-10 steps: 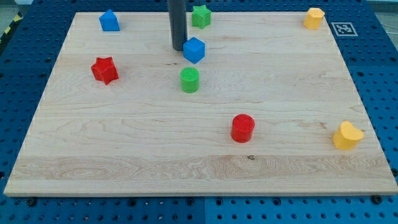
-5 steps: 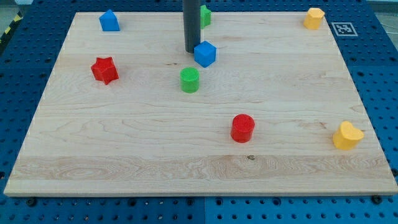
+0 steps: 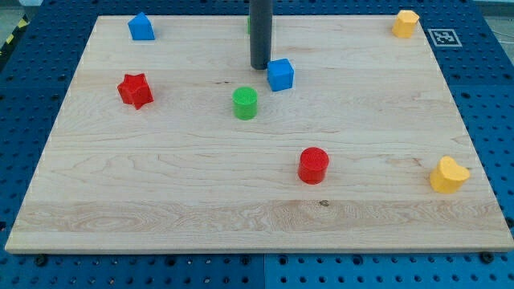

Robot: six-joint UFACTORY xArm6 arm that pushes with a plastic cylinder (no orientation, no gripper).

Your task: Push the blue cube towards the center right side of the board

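Observation:
The blue cube (image 3: 280,75) lies on the wooden board (image 3: 161,185) in its upper middle part. My tip (image 3: 260,66) stands right at the cube's left side, touching or nearly touching it. The dark rod rises straight up out of the view's top. The rod hides most of a green block behind it at the board's top edge; only a thin green sliver (image 3: 248,22) shows to its left.
A green cylinder (image 3: 245,103) lies just below and left of my tip. A red star (image 3: 135,90) and a blue house-shaped block (image 3: 141,26) are at the left. A red cylinder (image 3: 313,165) is lower middle. Yellow blocks sit at the top right (image 3: 405,23) and lower right (image 3: 448,174).
My tip has moved to the view's right and pushed the blue cube right and slightly down. The rod now covers the green block at the top. Other blocks have not moved.

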